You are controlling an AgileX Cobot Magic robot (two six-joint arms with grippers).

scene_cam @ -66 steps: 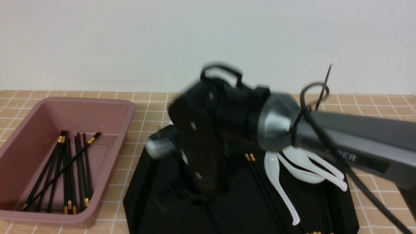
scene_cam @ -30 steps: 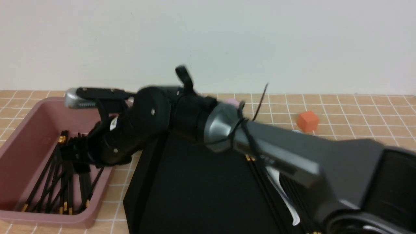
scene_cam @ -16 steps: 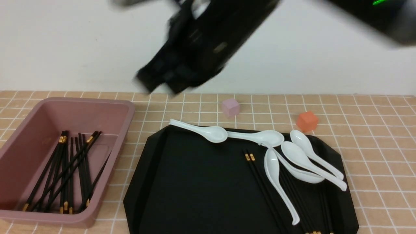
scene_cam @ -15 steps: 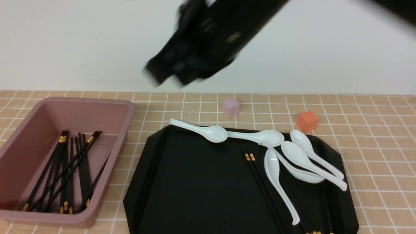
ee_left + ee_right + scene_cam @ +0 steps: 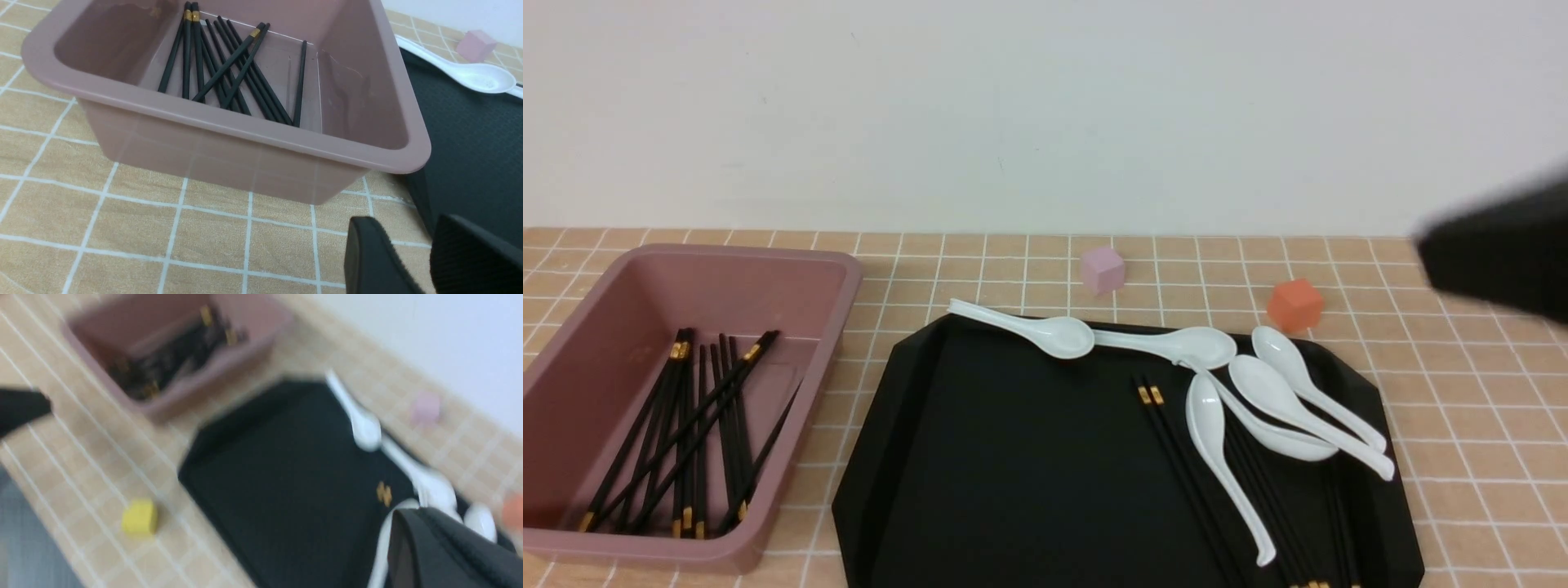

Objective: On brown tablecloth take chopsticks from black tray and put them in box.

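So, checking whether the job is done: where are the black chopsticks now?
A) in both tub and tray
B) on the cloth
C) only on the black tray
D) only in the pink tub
A: some chopsticks lie in the box, others on the tray beside the spoons.

The box (image 5: 727, 255) stands on the tablecloth (image 5: 1462, 408) at my left. The tray (image 5: 1013, 457) lies just beside it, to its right. In the box lie chopsticks (image 5: 686, 433), some crossing the others. The other chopsticks (image 5: 1176, 445) lie on the right half of the tray, partly under five spoons (image 5: 1209, 408). Behind the tray, on the cloth, sit the left cube (image 5: 1103, 270) and the right cube (image 5: 1294, 304), well apart. My left tool (image 5: 425, 253) hangs over the cloth, before the near right corner of the box.
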